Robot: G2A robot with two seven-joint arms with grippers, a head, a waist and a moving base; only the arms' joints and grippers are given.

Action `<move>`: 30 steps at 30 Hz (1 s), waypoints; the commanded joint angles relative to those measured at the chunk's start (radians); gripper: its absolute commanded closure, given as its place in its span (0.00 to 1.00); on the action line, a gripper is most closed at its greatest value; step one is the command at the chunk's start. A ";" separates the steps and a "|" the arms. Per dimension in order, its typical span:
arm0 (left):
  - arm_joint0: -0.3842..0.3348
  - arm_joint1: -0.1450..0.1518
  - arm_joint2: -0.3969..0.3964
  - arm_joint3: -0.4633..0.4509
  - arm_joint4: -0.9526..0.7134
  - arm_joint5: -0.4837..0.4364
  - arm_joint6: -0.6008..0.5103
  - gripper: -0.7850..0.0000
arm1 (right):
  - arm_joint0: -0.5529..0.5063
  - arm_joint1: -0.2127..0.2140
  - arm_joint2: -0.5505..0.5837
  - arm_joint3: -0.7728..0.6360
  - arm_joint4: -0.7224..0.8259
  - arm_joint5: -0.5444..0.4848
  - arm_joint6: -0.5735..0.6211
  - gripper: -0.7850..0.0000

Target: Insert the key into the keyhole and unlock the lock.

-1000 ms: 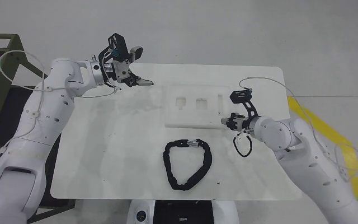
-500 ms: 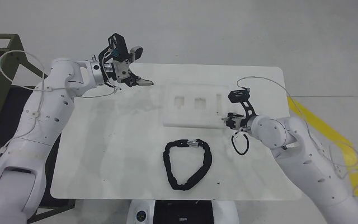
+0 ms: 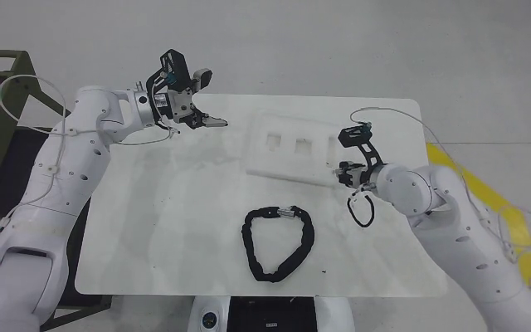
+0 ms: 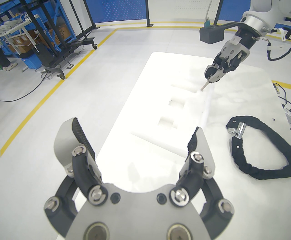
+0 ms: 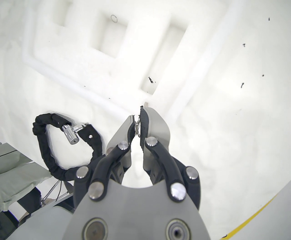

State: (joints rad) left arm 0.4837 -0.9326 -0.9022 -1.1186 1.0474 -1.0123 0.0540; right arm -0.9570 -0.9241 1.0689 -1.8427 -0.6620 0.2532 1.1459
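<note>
Top view: counter (image 3: pixel 166 216) carries a foam tray (image 3: pixel 286 162); the lock (image 3: pixel 278 243), a sleeved chain loop, lies nearer the robot. Likely heavy, floppy; its steel cylinder (image 5: pixel 71 136) is the stiff place to grip. The left hand (image 4: pixel 136 127) gapes empty. The right hand (image 5: pixel 137 118) pinches the key (image 4: pixel 204 86) at the tray's edge: small, slick, rigid.

The right gripper (image 5: pixel 137 119) hangs over the white table (image 5: pixel 227 113), its two fingers pinched together on the small metal key (image 5: pixel 137 128), whose tip pokes out just past the pads. Beyond the fingertips lies a white foam tray (image 5: pixel 75 75) with rectangular recesses; a thin ring (image 5: pixel 113 18) rests in one of them. To the gripper's left, just off the tray's edge, a black-sleeved chain (image 5: pixel 43 141) curls on the table, its silver lock cylinder (image 5: pixel 70 136) showing its keyhole end. Dark specks (image 5: pixel 242 85) dot the table.
</note>
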 commanded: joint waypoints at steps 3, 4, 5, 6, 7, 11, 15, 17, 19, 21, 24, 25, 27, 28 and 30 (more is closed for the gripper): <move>0.000 0.000 0.000 0.000 0.000 0.000 0.000 0.00 | 0.003 0.002 0.018 -0.020 0.015 -0.025 0.027 1.00; 0.000 0.000 0.000 0.000 0.000 0.000 0.000 0.00 | 0.001 0.002 0.030 -0.026 0.034 -0.032 0.027 1.00; 0.000 0.000 0.000 0.000 0.000 0.000 0.000 0.00 | -0.004 0.003 0.045 -0.029 0.055 -0.041 0.027 1.00; 0.000 0.000 0.000 0.000 0.000 0.000 0.000 0.00 | -0.010 0.005 0.061 -0.034 0.075 -0.054 0.028 1.00; 0.000 0.000 0.000 0.000 0.000 0.000 0.000 0.00 | -0.019 0.007 0.081 -0.041 0.103 -0.068 0.027 1.00; 0.000 0.000 0.000 0.000 0.000 0.000 0.000 0.00 | -0.066 0.019 0.170 -0.070 0.203 -0.126 0.034 1.00; 0.000 0.000 0.000 0.000 0.000 0.000 0.000 0.00 | -0.124 0.029 0.275 -0.086 0.329 -0.182 0.017 1.00; 0.000 0.000 0.000 0.000 0.000 0.000 0.000 0.00 | -0.150 0.035 0.327 -0.094 0.368 -0.212 0.004 1.00; 0.000 0.000 0.000 0.000 0.000 0.000 0.000 0.00 | -0.177 0.038 0.378 -0.096 0.408 -0.228 -0.024 1.00; 0.000 0.000 0.000 0.000 0.000 0.000 0.000 0.00 | -0.205 0.041 0.424 -0.094 0.442 -0.237 -0.045 1.00; 0.000 0.000 0.000 0.000 0.000 0.000 0.000 0.00 | -0.234 0.044 0.481 -0.098 0.509 -0.265 -0.076 1.00; 0.000 0.000 0.000 0.000 0.000 0.000 0.000 0.00 | -0.241 0.045 0.496 -0.097 0.529 -0.274 -0.079 1.00; 0.000 0.000 0.000 0.000 0.000 0.000 0.000 0.00 | -0.251 0.046 0.521 -0.093 0.563 -0.296 -0.082 1.00; 0.000 0.000 0.000 0.000 0.000 0.000 0.000 0.00 | -0.254 0.047 0.530 -0.089 0.575 -0.305 -0.084 1.00; 0.000 0.000 0.000 0.000 0.000 0.000 0.000 0.00 | -0.259 0.048 0.545 -0.078 0.594 -0.318 -0.093 1.00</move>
State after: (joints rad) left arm 0.4837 -0.9326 -0.9022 -1.1186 1.0474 -1.0123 0.0540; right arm -1.2146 -0.8764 1.6089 -1.9251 -0.0743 -0.0613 1.0565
